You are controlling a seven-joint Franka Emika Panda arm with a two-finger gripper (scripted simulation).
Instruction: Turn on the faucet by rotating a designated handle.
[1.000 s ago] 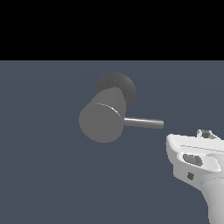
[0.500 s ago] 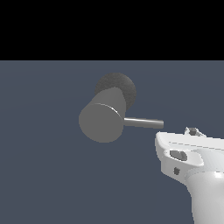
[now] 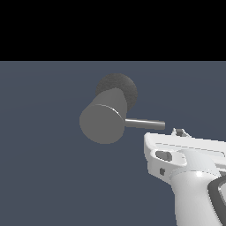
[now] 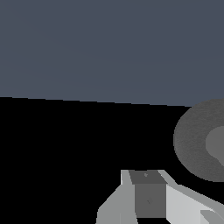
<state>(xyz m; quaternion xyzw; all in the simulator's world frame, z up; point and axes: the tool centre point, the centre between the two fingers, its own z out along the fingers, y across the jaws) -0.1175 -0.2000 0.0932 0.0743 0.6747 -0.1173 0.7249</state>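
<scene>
- At centre frame in the exterior view, the faucet [image 3: 102, 123] shows as a thick matte grey cylinder, flat round end face toward the camera, with its darker speckled base [image 3: 124, 85] behind it, up and to the right.
- The handle [image 3: 145, 124], a thin shiny rod, projects from the cylinder toward the right of the frame, roughly level.
- Task status, as judged: not started. Nothing touches the handle; the rotation is all still to do.
- The gripper [image 3: 180, 132] sits in the lower right of the exterior view, just below and right of the handle's free end, near but apart from it.
- Finger state: cannot tell. Only a small dark tip shows above the white hand body; the wrist view shows part of the fingers but no clear gap.
- Versus the earlier frames: the gripper has moved leftward and slightly up toward the handle tip. Faucet and handle are unchanged.
</scene>
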